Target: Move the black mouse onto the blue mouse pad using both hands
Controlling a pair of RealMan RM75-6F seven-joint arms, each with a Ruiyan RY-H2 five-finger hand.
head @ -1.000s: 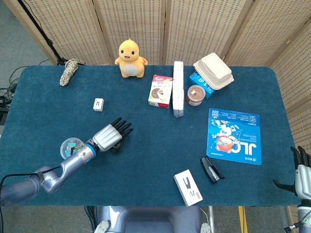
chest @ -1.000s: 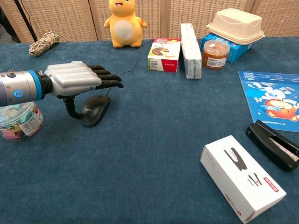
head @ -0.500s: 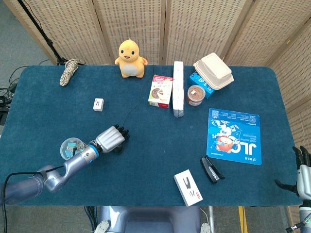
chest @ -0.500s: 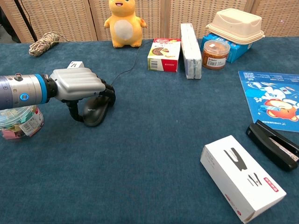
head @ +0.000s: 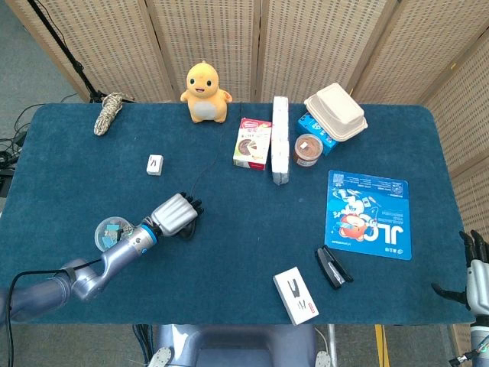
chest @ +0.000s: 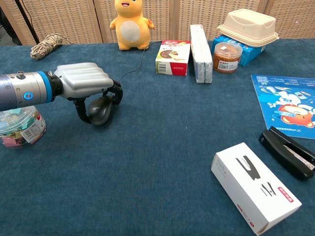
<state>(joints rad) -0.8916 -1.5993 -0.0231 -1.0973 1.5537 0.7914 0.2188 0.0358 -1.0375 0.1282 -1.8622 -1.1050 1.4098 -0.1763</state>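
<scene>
The black mouse is on the left part of the table, and its thin cable trails back toward the yellow toy. My left hand covers it from above, with thumb and fingers curled around its sides in a grip. From the head view the mouse shows only as a dark edge under the left hand. The blue mouse pad lies flat at the right with nothing on it, and the chest view cuts off part of the pad. My right hand hangs with fingers spread, beyond the table's right front corner.
A clear jar of clips stands beside my left forearm. A black stapler and a white box lie in front of the pad. At the back are a yellow toy, a snack box, a long white box and food containers.
My left hand's fingers, stretched flat above the mouse a second ago, have curled down and closed around it. The mouse now sits slightly higher in the chest view. The right hand has barely moved.
</scene>
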